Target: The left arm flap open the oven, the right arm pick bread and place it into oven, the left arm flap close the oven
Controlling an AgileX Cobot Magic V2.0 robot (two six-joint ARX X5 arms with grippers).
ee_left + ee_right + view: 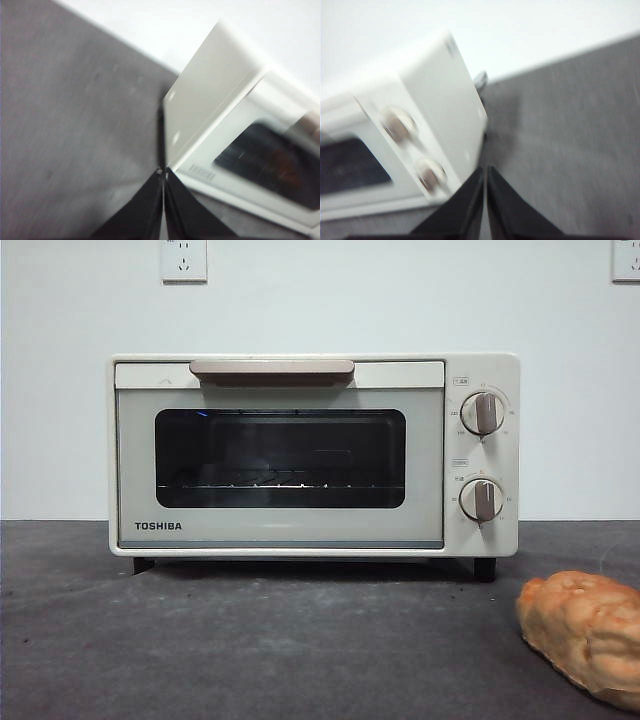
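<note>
The oven (313,455) was found standing at the centre of the table (250,640), its door fully shut and the beige handle (271,371) lying across the top of the door at 12 o'clock above the window. The bread (585,632) was recorded on the table at roughly 4 o'clock from the oven, apart from it and partly cut off by the frame edge. Neither arm was seen in the front view. The left gripper (162,172) was observed off the oven's left side, its fingers pressed together and holding nothing; the right gripper (485,170) was likewise noted beside the knob end, fingers closed and empty. The first step, flapping the door open, was judged not yet begun. The next move was judged to call for the left gripper to be brought to the handle and the door swung down. Both wrist views were blurred, so fine detail could not be read. The oven interior was dim behind the glass; only a wire rack was made out.
</note>
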